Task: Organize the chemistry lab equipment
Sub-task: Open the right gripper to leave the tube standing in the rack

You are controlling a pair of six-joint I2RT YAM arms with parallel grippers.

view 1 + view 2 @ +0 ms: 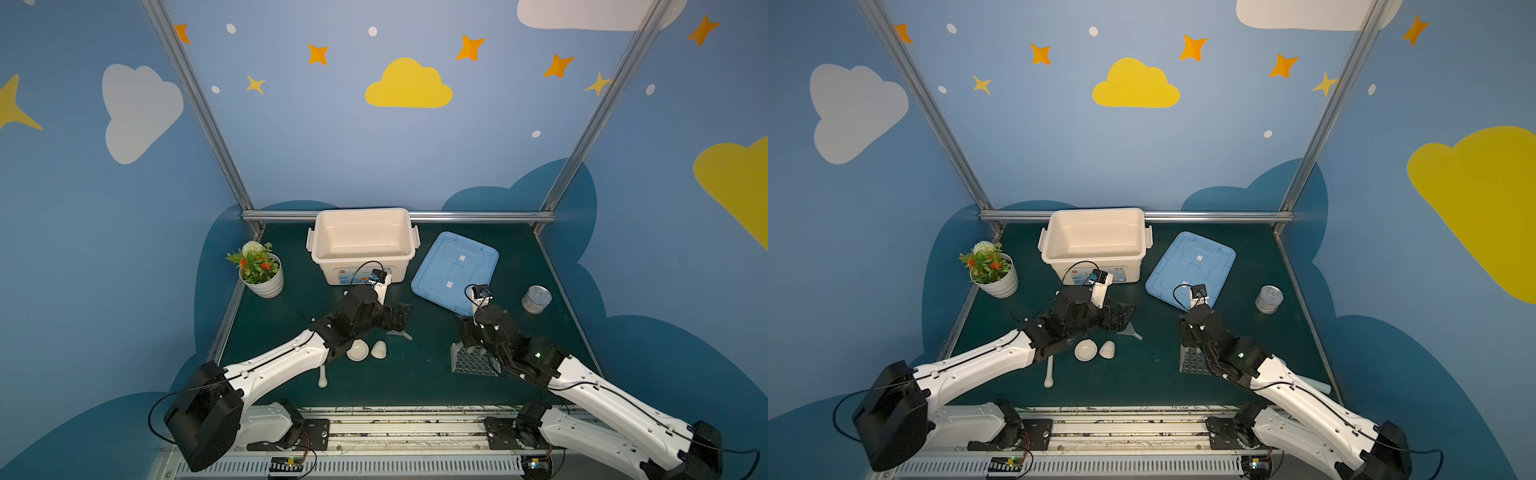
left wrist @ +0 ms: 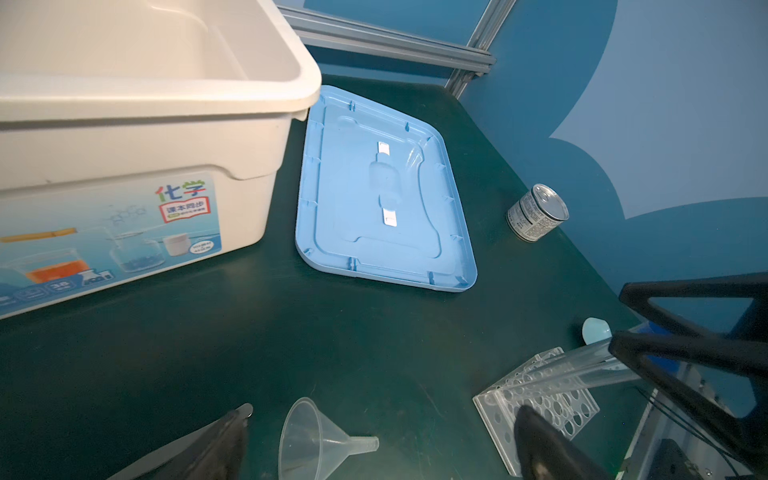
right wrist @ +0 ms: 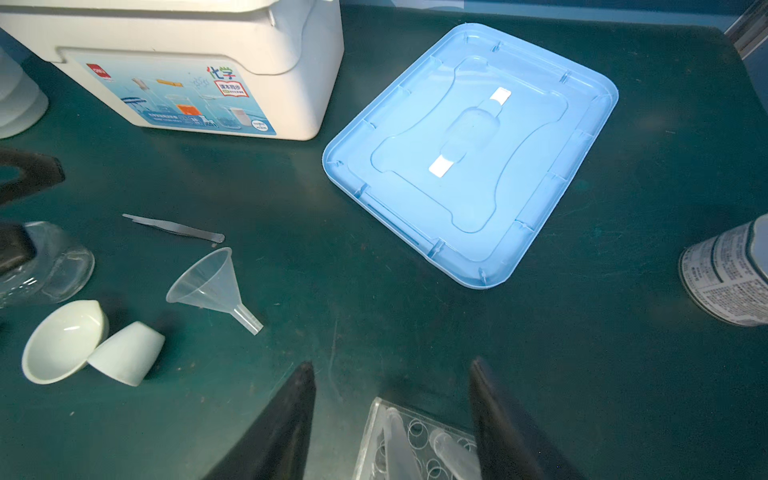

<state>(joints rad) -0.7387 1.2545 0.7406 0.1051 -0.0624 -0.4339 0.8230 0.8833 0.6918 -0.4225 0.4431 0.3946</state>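
White plastic makes up the open box [image 1: 361,245] at the back of the dark green surface [image 1: 415,374], and everything else lies around it. A blue lid [image 1: 455,270] lies flat just to the right of the box, with a metal can [image 1: 536,298] farther right and a potted plant [image 1: 262,270] to the box's left.

In front of the box, the left gripper [image 2: 384,409] hovers well above the surface with its fingers [image 2: 224,440] spread wide and gripping nothing. The clear funnel [image 2: 316,440] lies on its side below the gap. The metal tweezers [image 3: 174,227] lie flat between the funnel and the box. The round glass flask [image 3: 50,270] sits under the left arm. The white bowl [image 1: 357,350] and the cup [image 1: 379,350] touch each other farther forward of the box, only the cup tipped over. The pestle [image 1: 323,378] lies nearer still to the front edge.

Forward and right of the box, in front of the lid, stands the clear holed rack [image 1: 473,359]. Test tubes [image 3: 399,440] lean into it at a slant. The right gripper [image 3: 390,363] is over the rack, its fingers [image 3: 291,415] parted wider than the tubes between them, so nothing is clamped.
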